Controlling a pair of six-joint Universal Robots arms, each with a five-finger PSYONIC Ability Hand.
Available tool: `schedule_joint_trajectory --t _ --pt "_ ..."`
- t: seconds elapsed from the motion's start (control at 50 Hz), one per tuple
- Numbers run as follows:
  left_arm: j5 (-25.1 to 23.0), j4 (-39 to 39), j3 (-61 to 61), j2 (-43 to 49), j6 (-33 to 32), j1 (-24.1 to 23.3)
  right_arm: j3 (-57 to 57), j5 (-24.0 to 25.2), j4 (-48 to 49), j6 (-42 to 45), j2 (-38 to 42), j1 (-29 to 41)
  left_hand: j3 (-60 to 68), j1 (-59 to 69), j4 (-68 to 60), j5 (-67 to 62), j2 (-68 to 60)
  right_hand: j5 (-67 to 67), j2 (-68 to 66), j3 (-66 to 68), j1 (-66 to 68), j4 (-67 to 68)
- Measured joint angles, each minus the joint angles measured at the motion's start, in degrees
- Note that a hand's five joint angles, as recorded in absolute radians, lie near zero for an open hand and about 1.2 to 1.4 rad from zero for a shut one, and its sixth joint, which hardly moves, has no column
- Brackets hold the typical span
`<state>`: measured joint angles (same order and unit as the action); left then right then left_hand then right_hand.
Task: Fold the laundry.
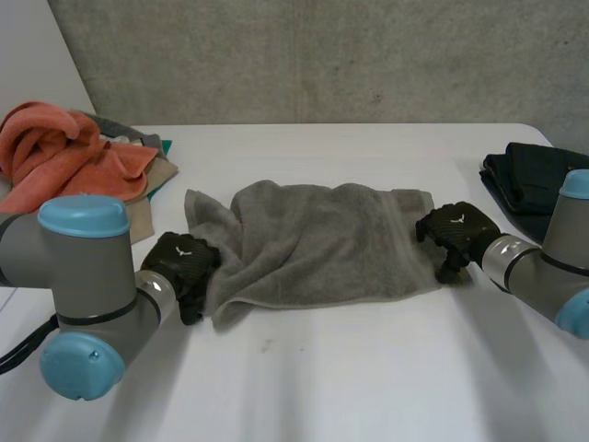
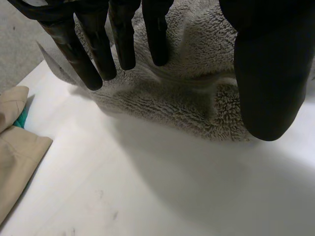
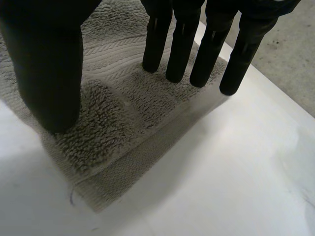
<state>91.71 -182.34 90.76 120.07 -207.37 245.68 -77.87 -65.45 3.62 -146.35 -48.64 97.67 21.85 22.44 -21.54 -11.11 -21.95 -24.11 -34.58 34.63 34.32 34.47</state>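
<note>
Soft, even light falls on the white worktop (image 1: 368, 368), bright but without hard glare. The grey towel (image 1: 313, 244) throws only a thin, faint shadow along its near edge, so the light probably comes from overhead. The concrete wall (image 1: 322, 55) behind the grey towel is evenly lit and duller than the worktop. Right of the grey towel, a dark cloth (image 1: 529, 180) swallows the light, its folds barely readable. In the right wrist view the towel's pile catches light on its loops.
</note>
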Motion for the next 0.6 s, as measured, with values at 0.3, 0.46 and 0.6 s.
schedule_joint_trajectory --t 0.3,0.46,0.6 --pt "0.49 -0.92 -2.65 2.27 -0.31 0.36 3.4 -2.13 3.01 -2.62 2.18 0.72 0.0 0.0 0.0 0.48 0.0 -32.18 -32.63 33.06 30.54 33.72" --pt "0.57 -0.93 -3.78 3.53 -0.73 0.16 2.98 -1.73 0.91 -5.49 -0.3 -0.19 0.94 0.39 -1.15 -1.65 -0.79 -32.18 -32.63 33.22 30.54 33.9" --pt "0.39 -1.83 -4.83 4.73 -1.58 0.02 1.33 -0.49 -4.77 -6.66 -5.41 -2.52 14.15 14.93 -14.66 -13.76 -13.99 -32.18 -32.63 33.22 30.54 33.91"
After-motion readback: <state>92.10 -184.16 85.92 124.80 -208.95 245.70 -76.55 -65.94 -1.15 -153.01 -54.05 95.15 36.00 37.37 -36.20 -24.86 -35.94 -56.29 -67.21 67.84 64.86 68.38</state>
